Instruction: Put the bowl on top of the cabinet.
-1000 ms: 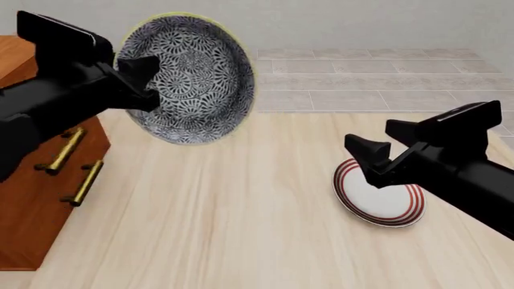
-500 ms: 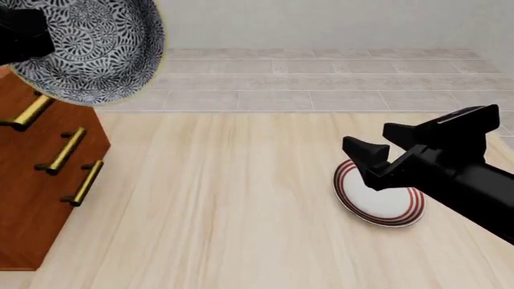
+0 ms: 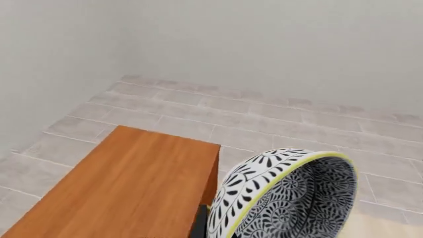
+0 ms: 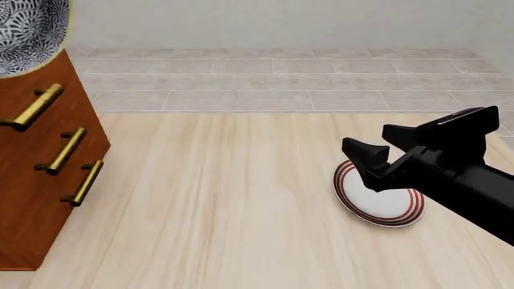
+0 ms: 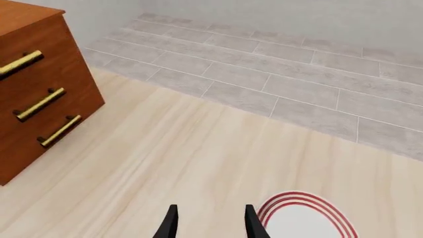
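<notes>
The bowl [image 4: 24,36], dark blue and white with a pale yellow rim, hangs tilted on edge at the front view's top left, above the top right corner of the reddish-brown cabinet [image 4: 40,174]. In the left wrist view the bowl [image 3: 284,198] sits beside the cabinet's flat top [image 3: 132,188]. Only a dark sliver of a left finger [image 3: 199,227] shows against its rim, and the left arm is outside the front view. My right gripper [image 4: 369,139] stands open and empty over the table, just above the plate.
A flat white plate with red rings [image 4: 384,203] lies on the wooden table under the right gripper, also seen as the plate [image 5: 304,220] in the right wrist view. Three brass handles [image 4: 62,150] stick out of the cabinet front. Tiled floor lies beyond the table.
The left arm has carried the bowl up and to the left, from over the table to above the cabinet, and has left the front view. The right arm has stayed still.
</notes>
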Robot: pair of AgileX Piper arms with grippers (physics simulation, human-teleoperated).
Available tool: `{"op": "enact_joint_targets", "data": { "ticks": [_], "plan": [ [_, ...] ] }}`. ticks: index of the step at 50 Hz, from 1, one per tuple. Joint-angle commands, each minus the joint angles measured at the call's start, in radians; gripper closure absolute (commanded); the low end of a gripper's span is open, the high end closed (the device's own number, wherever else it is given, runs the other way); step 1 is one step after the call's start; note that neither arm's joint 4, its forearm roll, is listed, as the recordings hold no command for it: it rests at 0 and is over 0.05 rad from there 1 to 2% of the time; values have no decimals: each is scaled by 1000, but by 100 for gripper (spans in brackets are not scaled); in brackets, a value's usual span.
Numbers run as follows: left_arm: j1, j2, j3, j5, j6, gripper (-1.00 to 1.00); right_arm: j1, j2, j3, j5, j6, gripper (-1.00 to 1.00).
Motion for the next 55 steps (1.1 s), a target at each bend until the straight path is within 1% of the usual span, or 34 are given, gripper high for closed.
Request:
{"op": "enact_joint_targets", "data": {
  "ticks": [1,3,4,5,7,8,14,15,17,18,19,22,24,25,30,35,36,38,39,41,48,50,55],
  "plan": [
    [60,97,-100,35,-158,100,0,0,1,1,5,-100],
    [48,116,-84,30,-218,100,-1,1,1,0,5,-100],
    [48,116,-84,30,-218,100,-1,0,2,0,6,-100],
    [65,128,-60,13,-262,100,-1,0,2,0,6,-100],
    [78,132,-54,7,-266,100,-2,1,2,0,7,-100],
    [100,135,-47,-2,-281,100,-2,2,1,0,6,-100],
    [151,165,-10,-45,-359,100,1,6,3,-3,6,-100],
    [151,165,-10,-45,-359,100,1,6,3,-3,6,-100],
    [185,179,8,-67,-389,100,-1,6,3,-2,8,-100],
    [185,179,8,-67,-389,100,-1,6,3,-2,8,-100],
    [194,184,18,-77,-409,100,-2,6,3,-3,8,-100],
    [237,186,27,-96,-410,100,-2,7,5,-4,9,-100],
    [239,190,30,-99,-419,100,-1,6,5,-4,10,-100],
    [259,197,34,-107,-425,100,-2,8,6,-5,9,-100],
    [258,212,47,-122,-437,100,-2,7,6,-6,10,-100],
    [289,230,77,-155,-460,100,-2,8,6,-6,12,-100],
    [298,240,62,-143,-464,100,-2,8,6,-6,12,-100],
    [290,247,68,-146,-477,100,-3,9,6,-6,12,-100],
    [283,251,93,-166,-490,100,-3,9,7,-7,12,-100],
    [289,255,98,-174,-484,100,-2,11,8,-8,12,-100],
    [308,264,121,-197,-510,100,-3,8,10,-9,16,-100],
    [311,270,138,-210,-532,100,-1,7,10,-9,19,-100],
    [303,288,166,-234,-559,100,-1,7,9,-7,19,-100]
  ]
}}
